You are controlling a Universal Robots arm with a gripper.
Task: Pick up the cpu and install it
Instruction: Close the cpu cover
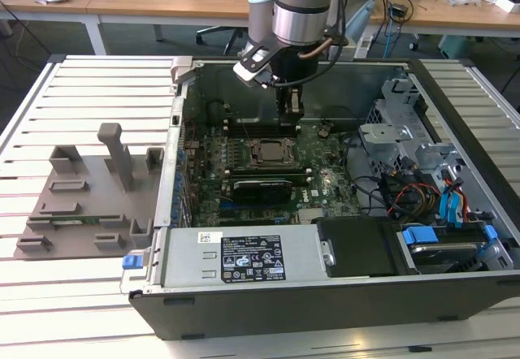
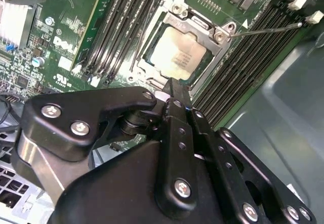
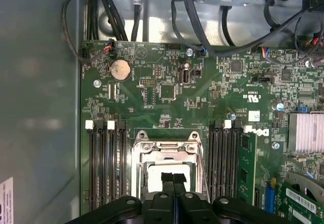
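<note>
While our black gripper (image 2: 172, 86) hangs clenched above it, we see the flat square silvery cpu (image 2: 178, 56) seated face-up, edges squared to its metal socket frame (image 2: 198, 22).

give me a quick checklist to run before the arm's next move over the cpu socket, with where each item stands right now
1. cpu seated: ok. The cpu lies flat inside the socket frame.
2. Gripper free of load: ok. The gripper is shut on nothing, just beside the cpu's edge.
3. Gripper tips clear of the cpu's top: cannot tell. In both wrist views the tips overlap the cpu's edge, and contact is hidden.
4. Socket lever hooked: not ok, it seems. The socket lever juts out over the memory slots.
5. Cables away from the socket: ok. In the first wrist view the cables run along the board's far edge.
</note>
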